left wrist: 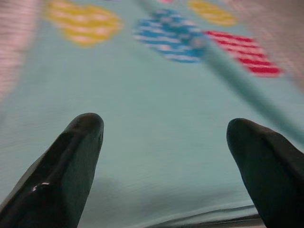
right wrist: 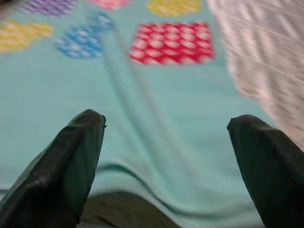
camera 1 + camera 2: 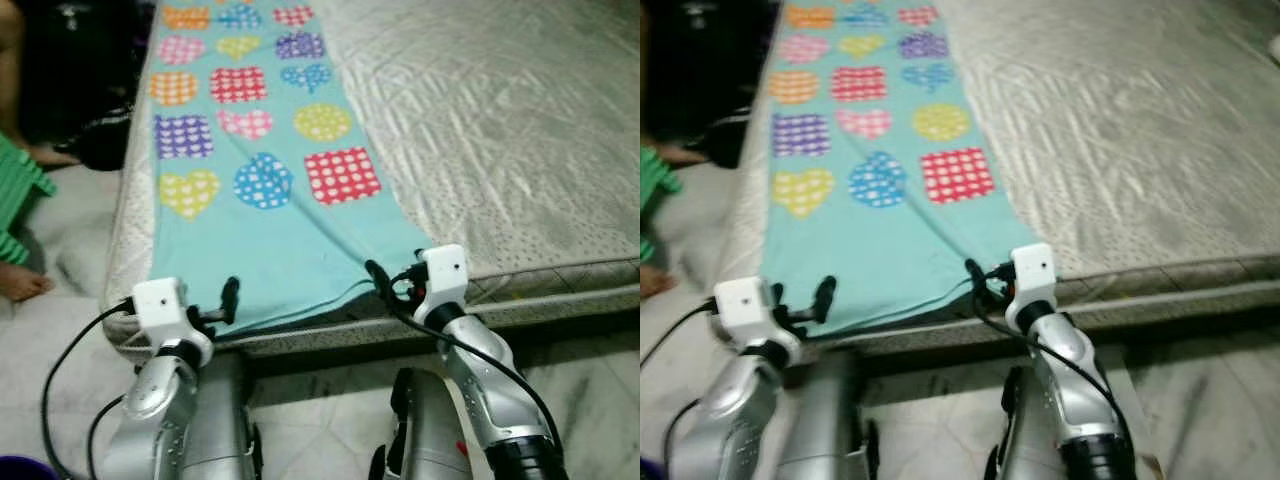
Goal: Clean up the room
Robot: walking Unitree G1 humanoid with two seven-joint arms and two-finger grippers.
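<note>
You had the left gripper [image 3: 229, 300] and right gripper [image 3: 377, 275] poised wide-jawed, holding nothing, at the teal blanket's [image 3: 270, 240] near edge, presumably to grasp it

The cloth [image 3: 262, 210] is pale turquoise, printed with hearts, squares and circles: a red square with white dots at 3 o'clock, a blue dotted circle at centre, a yellow heart at 9 o'clock, purple, pink and orange shapes toward 12; the mattress [image 3: 500, 130] is off-white with a quilted texture; the gripper fingers [image 1: 71, 161] are glossy black; the arms [image 3: 480, 370] silver; a green plastic stool [image 3: 18, 190] at 9 o'clock.
</note>
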